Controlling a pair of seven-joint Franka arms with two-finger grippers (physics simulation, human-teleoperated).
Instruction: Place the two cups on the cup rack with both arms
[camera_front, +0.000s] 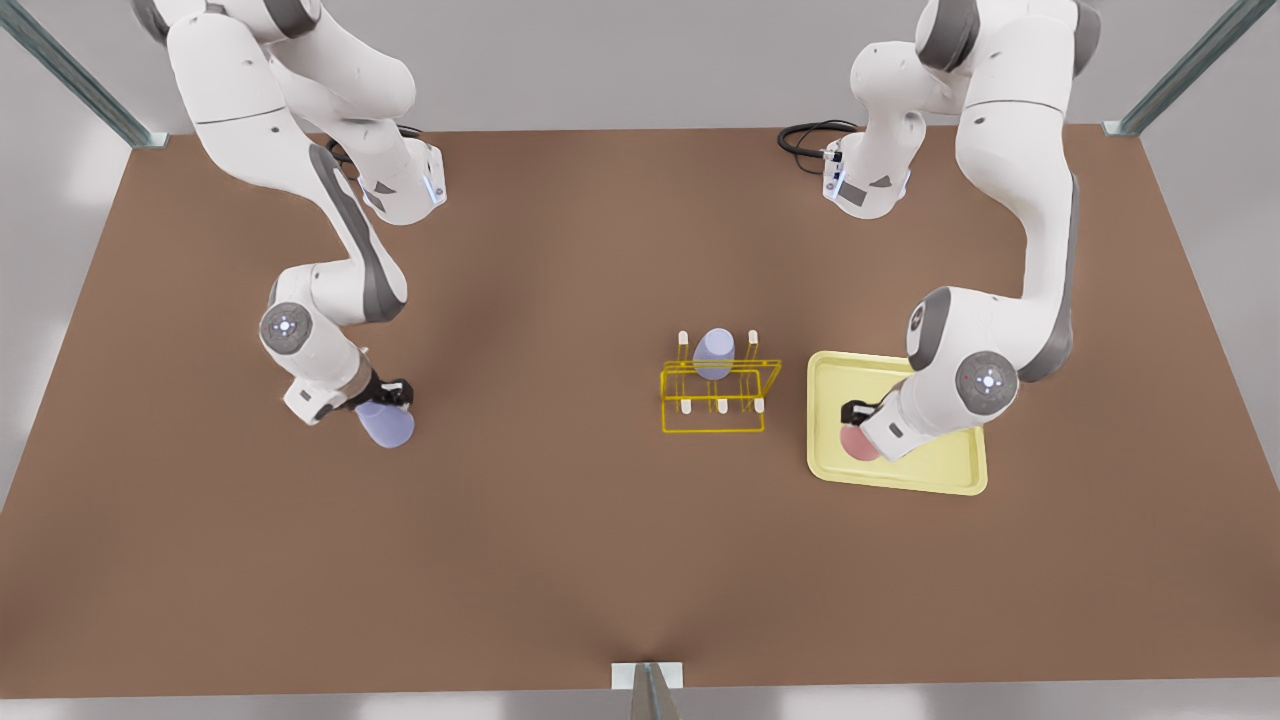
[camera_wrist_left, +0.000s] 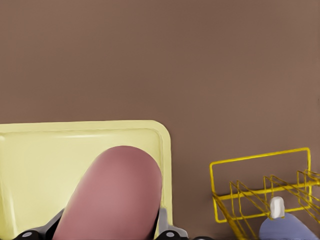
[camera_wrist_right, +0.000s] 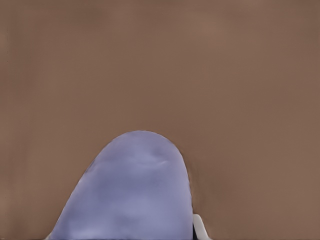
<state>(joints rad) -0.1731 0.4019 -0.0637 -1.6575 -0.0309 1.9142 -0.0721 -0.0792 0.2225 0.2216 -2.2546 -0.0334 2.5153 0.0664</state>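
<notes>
Gripping the pink cup (camera_front: 856, 442) over the tray (camera_front: 950, 470), the left gripper (camera_front: 858, 414) sits beside the rack (camera_front: 715, 400), which carries a lavender cup (camera_front: 714, 352); the right gripper (camera_front: 392, 396) clamps another lavender cup (camera_front: 386, 424) above the table (camera_front: 560, 540).

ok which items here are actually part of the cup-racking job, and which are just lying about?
Part of the job:
- pink cup, held by the left gripper over the tray
- lavender cup, held by the right gripper
- yellow cup rack

Lying about:
- second lavender cup, already on the rack
- pale-yellow tray
- black cable
</notes>
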